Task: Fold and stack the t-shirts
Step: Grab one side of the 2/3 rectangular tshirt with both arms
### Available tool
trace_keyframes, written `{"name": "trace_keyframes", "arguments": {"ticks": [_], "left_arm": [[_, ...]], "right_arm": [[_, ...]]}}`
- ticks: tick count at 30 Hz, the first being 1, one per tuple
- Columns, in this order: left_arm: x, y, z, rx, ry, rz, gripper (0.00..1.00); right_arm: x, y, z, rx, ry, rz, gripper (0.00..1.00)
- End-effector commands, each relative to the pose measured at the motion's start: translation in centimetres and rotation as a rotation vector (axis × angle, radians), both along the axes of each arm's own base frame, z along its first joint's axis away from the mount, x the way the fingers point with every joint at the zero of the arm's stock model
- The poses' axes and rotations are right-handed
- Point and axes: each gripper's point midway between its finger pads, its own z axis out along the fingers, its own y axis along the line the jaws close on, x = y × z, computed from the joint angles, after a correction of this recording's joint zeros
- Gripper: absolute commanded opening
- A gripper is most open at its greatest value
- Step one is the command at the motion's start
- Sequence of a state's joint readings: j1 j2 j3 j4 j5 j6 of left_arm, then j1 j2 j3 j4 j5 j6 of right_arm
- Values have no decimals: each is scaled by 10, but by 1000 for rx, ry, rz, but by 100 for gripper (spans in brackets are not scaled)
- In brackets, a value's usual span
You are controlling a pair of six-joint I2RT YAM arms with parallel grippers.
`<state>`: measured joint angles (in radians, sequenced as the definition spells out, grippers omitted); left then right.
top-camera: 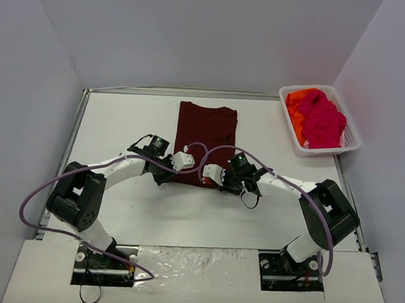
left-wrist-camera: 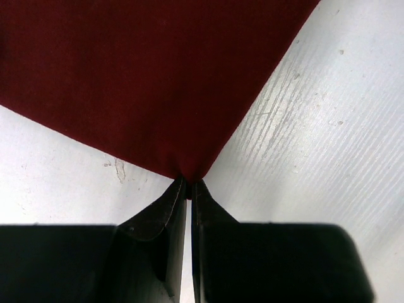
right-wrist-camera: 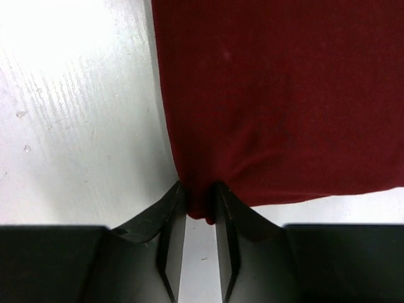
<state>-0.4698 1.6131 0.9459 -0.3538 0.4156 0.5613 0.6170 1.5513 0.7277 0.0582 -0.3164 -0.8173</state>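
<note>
Nearest the arm bases, the left gripper [left-wrist-camera: 187, 183] is clenched on the near left corner of the maroon t-shirt [top-camera: 206, 128], its tips pressed together with only the point of cloth between them. Just to its right, the right gripper [right-wrist-camera: 199, 202] stands at the near right corner, where a bunched fold of the hem fills the narrow gap between its fingertips; it looks like a grip on the cloth, though a looser one than the left's. Taking both near corners at once probably serves to lift the whole near edge evenly and carry it toward the far edge, halving the shirt without skewing it. From the grippers the shirt runs away flat on the white table [top-camera: 122, 120], a narrow rectangle lying around the middle. Well apart, at the far right, a white basket [top-camera: 353, 135] holds a crumpled pink t-shirt [top-camera: 323, 120] with an orange t-shirt [top-camera: 296, 105] on its left, apparently waiting their turn.
</note>
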Motion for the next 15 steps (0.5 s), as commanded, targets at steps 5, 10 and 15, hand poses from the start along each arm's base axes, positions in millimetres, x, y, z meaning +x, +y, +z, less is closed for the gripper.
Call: {"name": "trace_keyframes", "arguments": {"ticks": [5,10,15], "left_arm": [[-3,-1,3,-21,16,-10,2],[-6,-3,10,-32,23,-31,2],[-24,-8,21,-73,77,-101,2]], "right_arm": [[-2,-6,-7,-54,31,-9,5],[-14,-8,-4,-62,89,7,0],[-28,-7,10,-38,165,34,0]]}}
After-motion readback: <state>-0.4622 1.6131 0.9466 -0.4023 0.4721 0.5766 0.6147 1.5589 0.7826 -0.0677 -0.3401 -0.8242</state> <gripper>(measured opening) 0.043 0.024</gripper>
